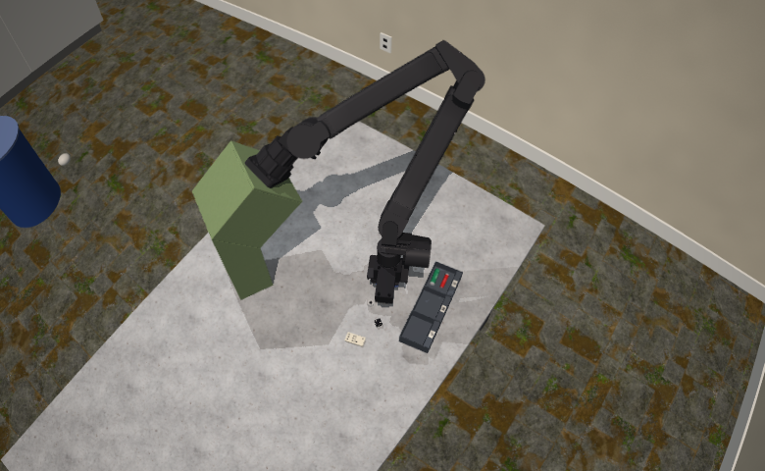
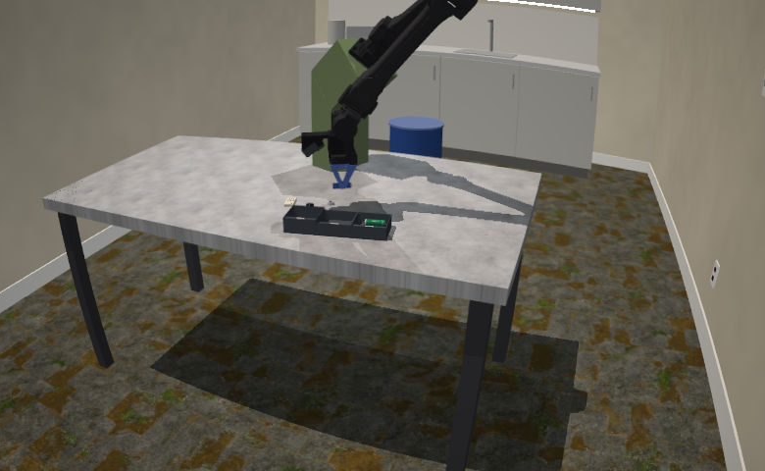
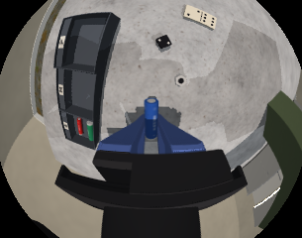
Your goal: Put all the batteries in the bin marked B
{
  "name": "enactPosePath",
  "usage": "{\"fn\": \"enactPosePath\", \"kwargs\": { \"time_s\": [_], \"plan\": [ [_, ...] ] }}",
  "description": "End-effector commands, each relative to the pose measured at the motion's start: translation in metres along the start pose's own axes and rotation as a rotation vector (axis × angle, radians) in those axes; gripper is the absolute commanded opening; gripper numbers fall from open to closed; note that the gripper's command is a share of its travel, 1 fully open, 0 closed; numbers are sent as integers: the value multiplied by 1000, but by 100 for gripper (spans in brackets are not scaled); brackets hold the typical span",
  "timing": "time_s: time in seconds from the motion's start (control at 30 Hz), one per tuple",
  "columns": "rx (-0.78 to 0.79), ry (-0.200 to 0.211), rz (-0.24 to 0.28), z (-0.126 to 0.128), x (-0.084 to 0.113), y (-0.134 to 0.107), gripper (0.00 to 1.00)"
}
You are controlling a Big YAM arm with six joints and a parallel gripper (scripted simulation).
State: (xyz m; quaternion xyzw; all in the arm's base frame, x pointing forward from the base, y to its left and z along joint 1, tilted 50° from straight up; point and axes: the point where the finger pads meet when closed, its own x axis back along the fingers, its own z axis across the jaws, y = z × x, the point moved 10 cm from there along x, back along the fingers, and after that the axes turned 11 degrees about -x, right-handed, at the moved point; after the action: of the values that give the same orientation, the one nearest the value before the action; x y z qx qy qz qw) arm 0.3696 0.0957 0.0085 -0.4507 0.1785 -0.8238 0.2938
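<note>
My gripper, with its blue triangular fingers, is clamped on a blue cylindrical battery that lies level between them, held above the grey mottled worktop. In the wrist view the battery lies across my fingertips, one end towards the die and domino.

To one side of my gripper sits the dark grey three-compartment bin tray, long and narrow, resting flat on the worktop. The compartment nearest my gripper holds a green battery and a red battery lying side by side; the other two compartments look bare. Small labels sit on the tray's edge, too small for me to read.

Ahead of my gripper, on the worktop, lie a small pale grey ring-like piece, then a black die, and furthest out a cream domino tile. All three are apart from each other and from the tray.

Behind me stands the tall olive-green block carrying my arm's base.
</note>
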Motion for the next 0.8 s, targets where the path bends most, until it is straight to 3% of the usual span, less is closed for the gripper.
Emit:
{"fn": "enactPosePath", "kwargs": {
  "time_s": [0.0,0.77],
  "plan": [
    [-9,-28,-1,-13,-4,0,9],
    [-12,-33,-4,-9,-4,2,9]
  ]
}}
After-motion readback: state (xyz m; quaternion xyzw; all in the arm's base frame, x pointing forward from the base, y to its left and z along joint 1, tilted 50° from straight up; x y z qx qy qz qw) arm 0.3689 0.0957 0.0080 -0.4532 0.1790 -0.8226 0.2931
